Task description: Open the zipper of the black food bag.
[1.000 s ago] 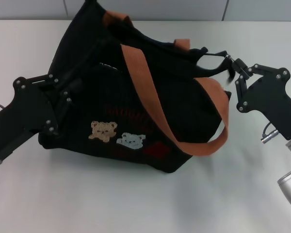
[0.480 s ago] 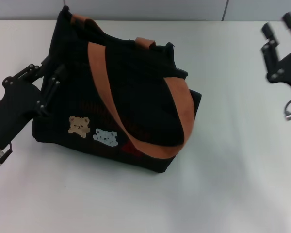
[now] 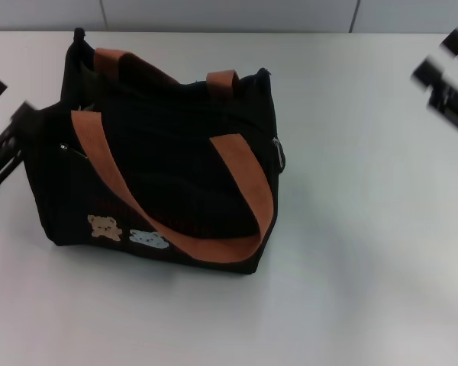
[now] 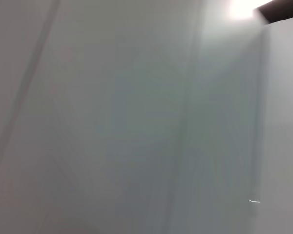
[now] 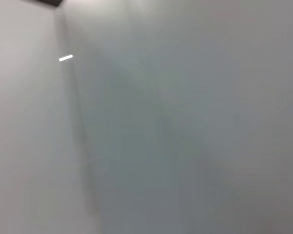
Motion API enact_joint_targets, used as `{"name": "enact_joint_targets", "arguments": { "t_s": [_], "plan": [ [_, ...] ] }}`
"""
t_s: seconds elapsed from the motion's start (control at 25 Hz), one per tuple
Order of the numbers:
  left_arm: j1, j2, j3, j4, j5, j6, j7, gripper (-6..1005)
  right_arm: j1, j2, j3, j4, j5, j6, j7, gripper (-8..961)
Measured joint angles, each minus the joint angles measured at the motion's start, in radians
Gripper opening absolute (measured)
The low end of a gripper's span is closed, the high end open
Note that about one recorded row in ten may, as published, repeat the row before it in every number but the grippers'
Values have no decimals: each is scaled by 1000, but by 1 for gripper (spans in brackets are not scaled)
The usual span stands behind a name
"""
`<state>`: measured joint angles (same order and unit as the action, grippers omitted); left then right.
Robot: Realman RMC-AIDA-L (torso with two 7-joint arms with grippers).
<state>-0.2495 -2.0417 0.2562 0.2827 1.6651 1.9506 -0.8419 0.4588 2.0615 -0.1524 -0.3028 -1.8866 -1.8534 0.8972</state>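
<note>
In the head view, our two arms have pulled back from the black food bag (image 3: 164, 164). One second ago our left gripper (image 3: 1, 114) was pressed on the bag's left side and our right gripper (image 3: 449, 72) was pinching something small at the bag's top right end. Half a second ago the right had let go and was moving off, but the left still held the bag. Now the left gripper is near the left edge, just beside the bag but not touching it. The right gripper is far off at the right edge, well apart from the bag. Both look spread open and hold nothing.

The bag has slid to the left and settled. It stands on the white table (image 3: 351, 290) with one orange-brown strap (image 3: 244, 194) hanging down its front. The zipper (image 3: 206, 95) runs along the top between the straps. The top seems to gape a bit, so we think the zipper is likely open, but it is all black there and we cannot be sure. A silver pull (image 3: 278, 152) hangs at the right end.

In the left wrist view we see only a plain pale surface. No bag, no fingers.

In the right wrist view it is the same, just a pale surface.
</note>
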Motion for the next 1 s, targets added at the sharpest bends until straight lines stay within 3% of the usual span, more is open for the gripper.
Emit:
{"name": "enact_joint_targets", "arguments": {
  "t_s": [0.08, 0.12, 0.16, 0.32, 0.36, 0.4, 0.64, 1.0],
  "plan": [
    [17, 24, 75, 53, 16, 50, -65, 694, -5, -4, -46, -24, -2, -29, 23, 693],
    [25, 47, 145, 80, 16, 57, -113, 712, -13, -19, -157, -78, -5, -92, 72, 739],
    [25, 47, 145, 80, 16, 57, -113, 729, -13, -19, -157, -78, -5, -92, 72, 762],
    [32, 77, 305, 150, 16, 59, -168, 799, -8, -55, -418, -124, -6, -185, 95, 853],
    [32, 77, 305, 150, 16, 59, -168, 817, -8, -55, -418, -124, -6, -185, 95, 853],
    [33, 81, 355, 185, 17, 60, -189, 834, 2, -57, -485, -127, -6, -194, 92, 853],
    [31, 83, 500, 266, 19, 60, -218, 852, 20, -39, -533, -131, -6, -187, 88, 852],
    [17, 78, 523, 273, 33, 58, -212, 852, 26, -35, -536, -133, -6, -185, 85, 852]
  ]
}}
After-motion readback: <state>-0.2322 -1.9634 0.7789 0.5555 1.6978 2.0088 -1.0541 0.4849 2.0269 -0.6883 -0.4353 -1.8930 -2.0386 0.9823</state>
